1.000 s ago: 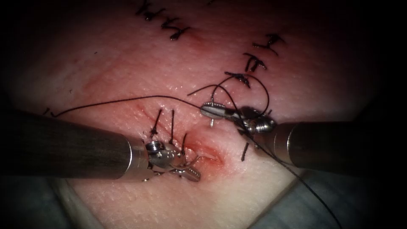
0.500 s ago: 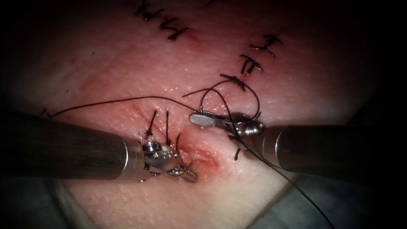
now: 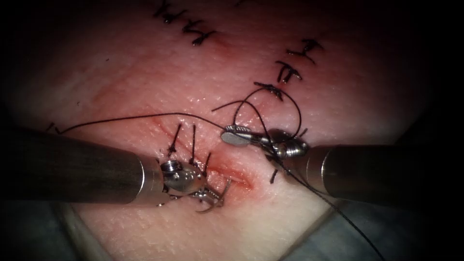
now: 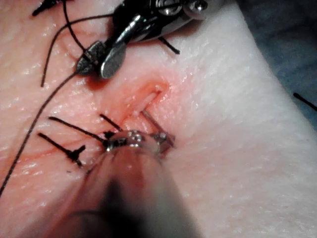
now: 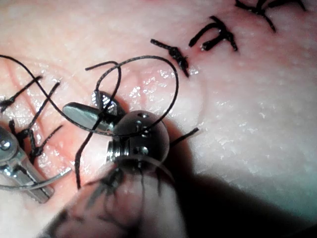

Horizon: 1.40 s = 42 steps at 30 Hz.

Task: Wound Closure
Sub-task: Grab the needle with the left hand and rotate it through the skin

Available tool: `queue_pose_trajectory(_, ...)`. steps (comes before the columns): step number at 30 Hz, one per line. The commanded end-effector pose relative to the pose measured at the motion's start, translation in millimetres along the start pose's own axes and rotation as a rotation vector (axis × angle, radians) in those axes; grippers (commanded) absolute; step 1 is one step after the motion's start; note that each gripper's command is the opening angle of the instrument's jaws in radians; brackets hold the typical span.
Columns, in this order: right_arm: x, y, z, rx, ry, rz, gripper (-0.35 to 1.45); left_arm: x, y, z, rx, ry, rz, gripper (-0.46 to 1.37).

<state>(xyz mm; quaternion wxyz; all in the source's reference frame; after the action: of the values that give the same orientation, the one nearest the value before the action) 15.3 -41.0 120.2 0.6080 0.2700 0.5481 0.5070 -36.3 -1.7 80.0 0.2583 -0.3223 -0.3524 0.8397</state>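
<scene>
On the tissue (image 3: 145, 87) the short red cut (image 3: 237, 176) lies between my two tools. My left tool (image 3: 210, 195) is at the cut's left edge, shut on the curved needle (image 3: 212, 207) near mid-curve. One end of the needle points down and left. The other end reaches the cut's lip (image 4: 148, 119), and I cannot tell if it is in the tissue. My right tool (image 3: 234, 134) hovers above and right of the cut with its jaws apart (image 4: 101, 57) and empty. The dark thread (image 3: 135, 117) runs in from the left to these jaws and loops over the right tool (image 5: 91, 109).
Three tied stitches (image 3: 193, 140) with cut ends stand just left of the cut. Older knots (image 3: 287, 72) run up the right side and across the top. A loose thread tail trails off past the right shaft over the drape (image 3: 348, 227).
The right tool's jaws have gone from shut to open. The left tool has turned at the cut's edge, swinging the needle's curve out below its jaws.
</scene>
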Motion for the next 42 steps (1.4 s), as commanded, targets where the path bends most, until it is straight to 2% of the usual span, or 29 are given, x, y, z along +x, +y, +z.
queue_pose_trajectory(1,0.1,0.6,-0.6,-0.007,-0.013,-0.080,0.98,0.1,-0.1,0.0,-0.005,0.000,0.000,-0.35)
queue_pose_trajectory(5,1.4,2.2,-2.2,-0.015,-0.058,-0.232,1.10,0.4,-0.2,0.2,-0.004,0.001,0.010,-0.35)
queue_pose_trajectory(9,3.1,3.2,-3.6,-0.027,-0.033,-0.303,1.16,0.6,-0.3,0.2,-0.004,0.005,0.032,-0.28)
queue_pose_trajectory(13,3.6,3.1,-3.8,-0.047,-0.030,-0.304,1.18,1.1,-0.5,0.1,-0.001,0.039,0.077,-0.07)
queue_pose_trajectory(16,3.4,2.8,-3.4,-0.049,-0.028,-0.310,1.17,1.7,-0.7,0.0,0.007,0.082,0.173,0.38)
queue_pose_trajectory(21,3.1,2.6,-3.2,-0.049,-0.027,-0.311,1.16,1.8,-0.7,-0.4,0.012,0.135,0.225,0.44)
queue_pose_trajectory(23,3.0,2.6,-3.2,-0.049,-0.027,-0.312,1.15,1.5,-0.5,-0.6,0.017,0.134,0.238,0.51)
queue_pose_trajectory(25,2.9,2.6,-3.2,-0.049,-0.027,-0.312,1.14,1.2,-0.4,-0.8,0.017,0.134,0.252,0.66)
queue_pose_trajectory(27,2.7,2.5,-3.2,-0.052,-0.026,-0.314,1.13,1.1,-0.3,-1.1,0.016,0.139,0.264,0.69)
queue_pose_trajectory(31,2.2,2.5,-2.9,-0.039,-0.026,-0.317,1.11,1.6,-0.4,-1.6,0.023,0.170,0.287,0.68)
queue_pose_trajectory(34,1.5,2.4,-2.4,-0.027,-0.033,-0.322,1.11,2.6,-0.4,-2.3,0.025,0.226,0.318,0.61)
queue_pose_trajectory(38,0.7,2.3,-2.0,-0.017,-0.035,-0.327,1.10,3.5,-0.1,-3.0,0.027,0.302,0.336,0.24)
queue_pose_trajectory(42,0.2,2.2,-1.7,-0.014,-0.034,-0.331,1.10,3.7,0.0,-3.2,0.031,0.341,0.350,0.05)
